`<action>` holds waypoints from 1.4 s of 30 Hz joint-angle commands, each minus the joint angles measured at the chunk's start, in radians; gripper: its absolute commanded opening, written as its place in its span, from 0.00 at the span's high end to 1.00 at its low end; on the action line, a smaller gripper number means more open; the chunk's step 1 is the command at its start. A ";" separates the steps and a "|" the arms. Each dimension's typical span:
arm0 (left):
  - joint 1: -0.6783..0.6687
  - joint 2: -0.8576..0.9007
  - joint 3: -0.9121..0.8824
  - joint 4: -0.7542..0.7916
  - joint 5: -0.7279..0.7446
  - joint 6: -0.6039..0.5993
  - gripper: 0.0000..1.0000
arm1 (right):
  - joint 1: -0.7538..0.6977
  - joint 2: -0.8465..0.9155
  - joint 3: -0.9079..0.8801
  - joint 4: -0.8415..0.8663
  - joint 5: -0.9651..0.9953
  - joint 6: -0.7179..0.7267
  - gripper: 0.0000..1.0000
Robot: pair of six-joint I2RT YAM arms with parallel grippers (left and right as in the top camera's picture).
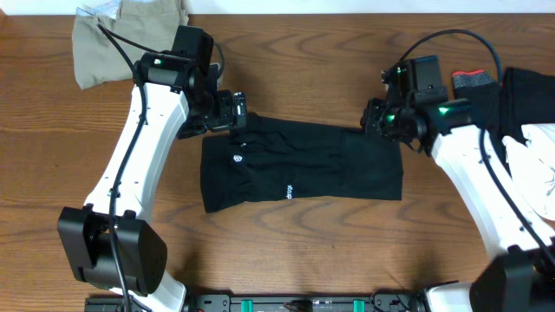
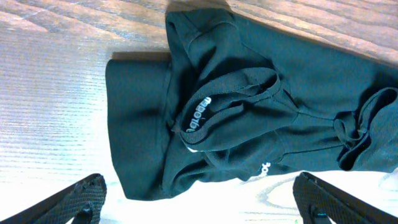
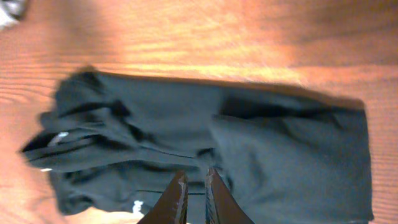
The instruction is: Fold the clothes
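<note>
A plain black garment (image 1: 303,169) lies folded into a rough rectangle at the table's middle, with a small round white logo (image 1: 238,159) and white print (image 1: 290,190) facing up. My left gripper (image 1: 232,111) hovers at its upper left corner. In the left wrist view this gripper (image 2: 199,202) is wide open and empty, the bunched collar end of the black garment (image 2: 249,93) just beyond the fingers (image 2: 81,199). My right gripper (image 1: 375,121) is over the upper right corner. In the right wrist view its (image 3: 196,177) tips stand only a slit apart above the black garment (image 3: 280,149), gripping nothing.
A khaki garment (image 1: 113,39) lies at the back left of the wooden table (image 1: 286,251). At the right edge is a pile: a black piece with red-orange trim (image 1: 475,80), more black cloth (image 1: 525,95) and a white garment (image 1: 538,165).
</note>
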 commanded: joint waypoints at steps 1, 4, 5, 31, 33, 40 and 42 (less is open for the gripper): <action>0.000 -0.006 -0.002 -0.006 -0.013 0.009 0.02 | -0.005 0.093 -0.007 0.001 0.047 -0.007 0.91; 0.000 -0.006 -0.002 -0.006 -0.013 0.009 0.02 | -0.004 0.175 -0.007 0.024 0.047 -0.007 0.92; 0.000 -0.006 -0.002 -0.006 -0.013 0.009 0.02 | -0.003 0.207 -0.007 0.029 0.046 -0.006 0.93; 0.000 -0.006 -0.002 -0.005 -0.013 0.009 0.02 | -0.130 0.046 0.157 -0.249 0.032 -0.151 0.20; 0.000 -0.006 -0.002 -0.003 -0.013 0.009 0.02 | -0.153 0.049 0.142 -0.283 0.032 -0.192 0.12; 0.000 -0.006 -0.002 -0.003 -0.012 0.009 0.02 | -0.209 0.088 -0.024 -0.208 0.027 -0.207 0.07; 0.000 -0.006 -0.002 -0.006 -0.012 0.009 0.02 | -0.219 0.096 -0.081 -0.153 0.027 -0.207 0.07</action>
